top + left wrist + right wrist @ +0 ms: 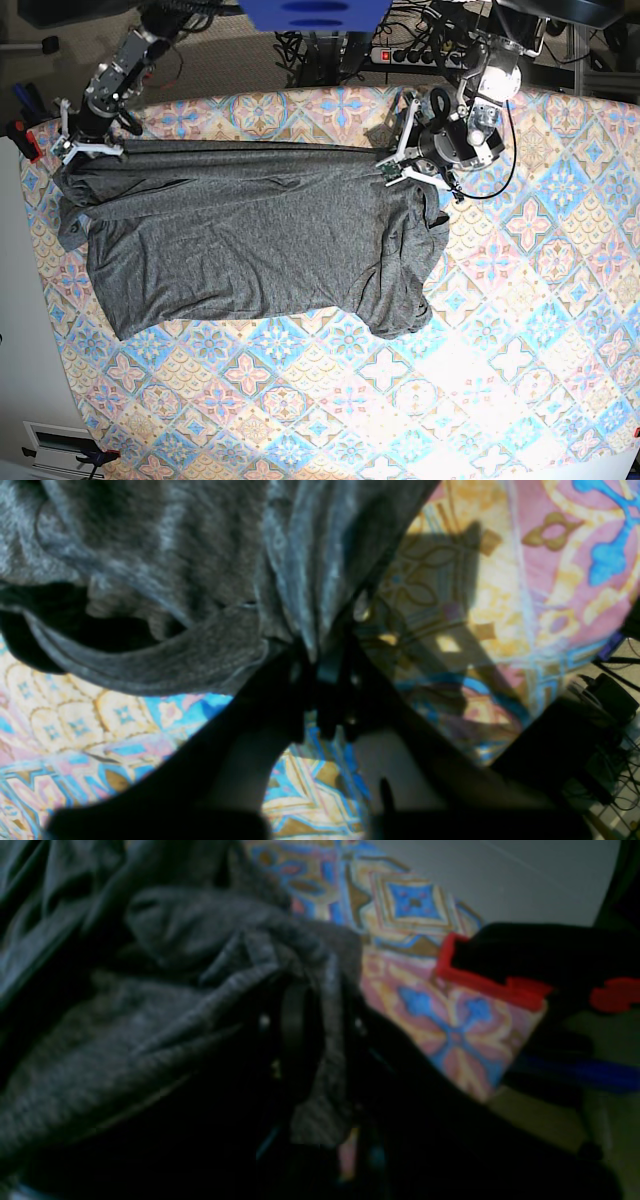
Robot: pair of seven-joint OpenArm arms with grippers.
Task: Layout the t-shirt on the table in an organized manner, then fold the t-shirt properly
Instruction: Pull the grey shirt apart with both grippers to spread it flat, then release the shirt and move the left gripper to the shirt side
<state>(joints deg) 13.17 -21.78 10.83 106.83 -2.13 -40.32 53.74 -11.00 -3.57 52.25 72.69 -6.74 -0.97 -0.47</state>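
Note:
The dark grey t-shirt (240, 240) lies spread over the left half of the patterned table (520, 300), its top edge pulled taut between my two grippers. My left gripper (392, 168) is shut on the shirt's upper right edge; in the left wrist view the jaws (330, 670) pinch bunched grey cloth (150, 580) above the tablecloth (500, 580). My right gripper (72, 152) is shut on the shirt's upper left corner near the table's corner; in the right wrist view the fingers (305, 1040) are wrapped in grey cloth (125, 1040). The shirt's right side is crumpled.
A red clamp (490, 985) grips the table's corner close to my right gripper, also seen in the base view (28, 140). Cables and a power strip (400, 50) lie behind the table's back edge. A blue object (315, 12) stands at the top. The table's left edge runs beside the shirt.

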